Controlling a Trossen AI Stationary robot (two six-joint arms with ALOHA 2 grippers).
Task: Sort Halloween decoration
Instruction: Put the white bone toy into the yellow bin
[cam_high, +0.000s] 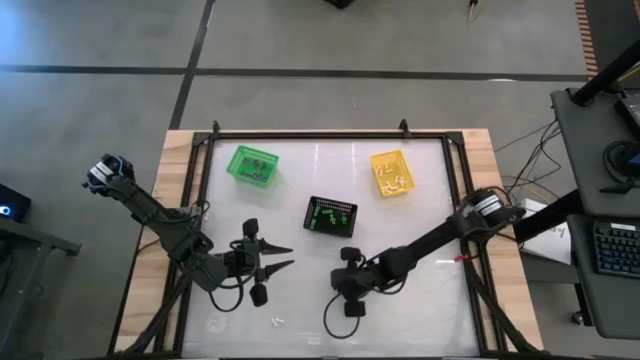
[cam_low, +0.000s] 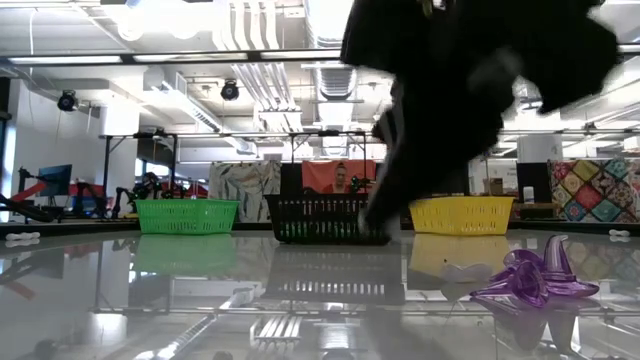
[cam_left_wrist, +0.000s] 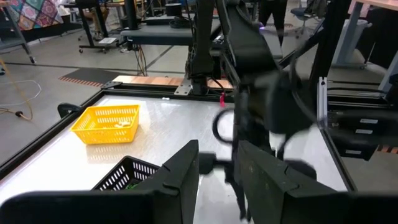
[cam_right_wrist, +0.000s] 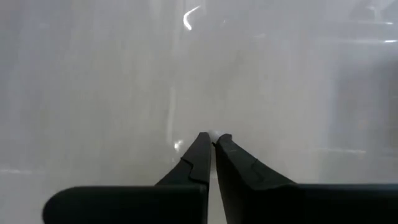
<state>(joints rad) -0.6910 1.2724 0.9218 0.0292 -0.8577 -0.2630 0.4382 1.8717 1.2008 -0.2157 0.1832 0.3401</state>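
I have the right pincer (cam_right_wrist: 213, 138) down on the desk (cam_high: 430, 300) toward the near edge, its fingers pressed together at the tips. A tiny white speck shows right at those tips in the right wrist view, but I cannot tell whether it is a trinket or only glare, so I will not say anything is held.

The left pincer (cam_high: 285, 256) sits over the near left part of the desk, pointing toward the middle, fingers spread apart with nothing between them.

Of the Halloween decoration, a purple trinket (cam_low: 538, 280) lies on the glass close to the low camera, and a small white piece (cam_high: 277, 322) lies near the near edge, between the two arms.

Three baskets stand on the far half: the green basket (cam_high: 252, 164) toward the far left corner, the yellow basket (cam_high: 392, 173) toward the far right, and the black basket (cam_high: 330, 215) between them, closer to the middle. Small pieces lie inside each.
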